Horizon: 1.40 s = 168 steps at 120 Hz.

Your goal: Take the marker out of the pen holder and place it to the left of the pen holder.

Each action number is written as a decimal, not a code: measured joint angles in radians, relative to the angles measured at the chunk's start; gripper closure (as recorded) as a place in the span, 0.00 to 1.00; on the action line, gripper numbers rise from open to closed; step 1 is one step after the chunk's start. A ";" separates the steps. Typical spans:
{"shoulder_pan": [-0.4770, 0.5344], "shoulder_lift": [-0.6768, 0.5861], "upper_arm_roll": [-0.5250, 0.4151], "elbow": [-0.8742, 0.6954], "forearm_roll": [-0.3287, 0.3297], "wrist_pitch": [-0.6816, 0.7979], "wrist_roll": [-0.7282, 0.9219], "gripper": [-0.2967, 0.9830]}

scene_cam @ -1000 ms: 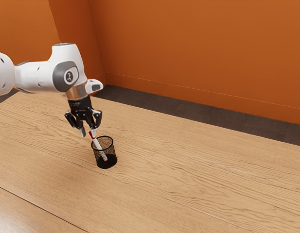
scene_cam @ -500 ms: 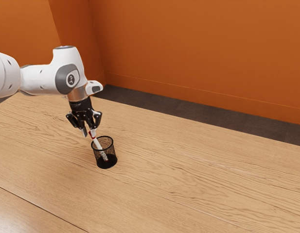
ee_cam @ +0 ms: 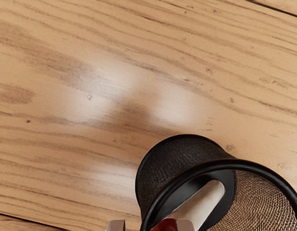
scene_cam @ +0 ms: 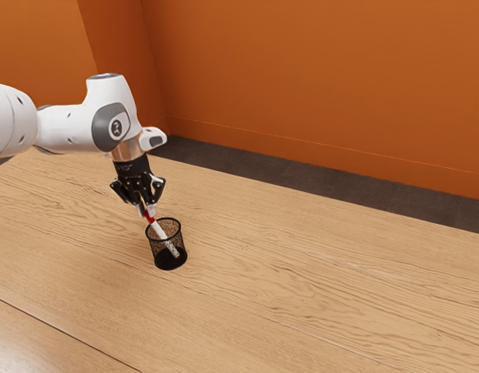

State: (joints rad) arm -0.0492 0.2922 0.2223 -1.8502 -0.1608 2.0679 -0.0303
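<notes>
Gripper (scene_cam: 147, 213) part open, nothing clamped, red end of red-and-white marker (scene_cam: 161, 232) between fingertips, white end inside black mesh pen holder (scene_cam: 171, 264).

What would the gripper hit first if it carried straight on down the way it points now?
Probably the red part of the marker, right at the gripper; just past it, likely the pen holder's rim. Exact depth is unclear.
</notes>
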 joint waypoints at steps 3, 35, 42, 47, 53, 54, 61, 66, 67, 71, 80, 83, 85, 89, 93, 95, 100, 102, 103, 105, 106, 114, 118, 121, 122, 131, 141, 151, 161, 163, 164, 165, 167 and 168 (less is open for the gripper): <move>0.000 -0.001 0.000 0.000 -0.001 0.000 0.000 0.76; 0.000 -0.040 0.000 0.000 -0.017 0.003 -0.002 0.78; 0.000 -0.053 0.000 0.000 -0.017 0.003 -0.002 0.78; 0.000 -0.064 0.000 0.000 -0.016 0.003 -0.003 0.78; 0.000 -0.079 -0.001 0.001 -0.014 0.003 -0.004 0.79; 0.000 -0.082 -0.001 0.002 -0.014 0.003 -0.004 0.79; 0.000 -0.104 0.000 0.002 -0.012 0.003 -0.005 0.79; 0.000 -0.121 0.000 0.003 -0.010 0.003 -0.006 0.80; 0.000 -0.124 0.000 0.003 -0.010 0.003 -0.006 0.80; 0.000 -0.137 0.000 0.003 -0.009 0.003 -0.007 0.80; 0.000 -0.165 0.000 0.003 -0.004 0.001 -0.008 0.80; 0.000 -0.176 0.000 0.003 0.000 0.000 -0.008 0.81; -0.003 -0.182 0.003 0.003 0.002 -0.001 -0.009 0.81; -0.008 -0.196 0.015 0.003 0.006 -0.002 -0.009 0.81; -0.009 -0.207 0.027 0.003 0.013 -0.003 -0.010 0.81; -0.008 -0.210 0.034 0.003 0.016 -0.003 -0.010 0.81; -0.002 -0.215 0.046 0.009 0.023 -0.005 -0.011 0.81; 0.001 -0.217 0.049 0.012 0.026 -0.005 -0.011 0.81; 0.003 -0.217 0.050 0.013 0.028 -0.005 -0.011 0.81; 0.005 -0.218 0.054 0.017 0.031 -0.006 -0.011 0.81; 0.005 -0.218 0.057 0.019 0.033 -0.006 -0.011 0.81; 0.008 -0.215 0.073 0.029 0.044 -0.007 -0.013 0.81; 0.008 -0.207 0.079 0.032 0.049 -0.007 -0.013 0.82; 0.006 -0.196 0.086 0.035 0.052 -0.007 -0.013 0.82; 0.005 -0.192 0.088 0.036 0.052 -0.007 -0.013 0.82; 0.004 -0.167 0.096 0.041 0.057 -0.005 -0.015 0.82; 0.000 -0.147 0.100 0.039 0.061 0.010 -0.017 0.82; 0.000 -0.134 0.107 0.024 0.065 0.053 -0.019 0.83; 0.000 -0.132 0.109 0.003 0.091 0.103 -0.027 0.83; 0.000 -0.132 0.109 0.000 0.096 0.113 -0.028 0.83; 0.001 -0.132 0.109 -0.001 0.099 0.118 -0.029 0.83; 0.000 -0.132 0.109 -0.003 0.102 0.123 -0.030 0.83; -0.001 -0.132 0.111 -0.007 0.106 0.134 -0.032 0.83; -0.001 -0.133 0.113 -0.009 0.108 0.140 -0.033 0.83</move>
State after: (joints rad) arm -0.0503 0.1597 0.3348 -1.8593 -0.0527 2.2074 -0.0633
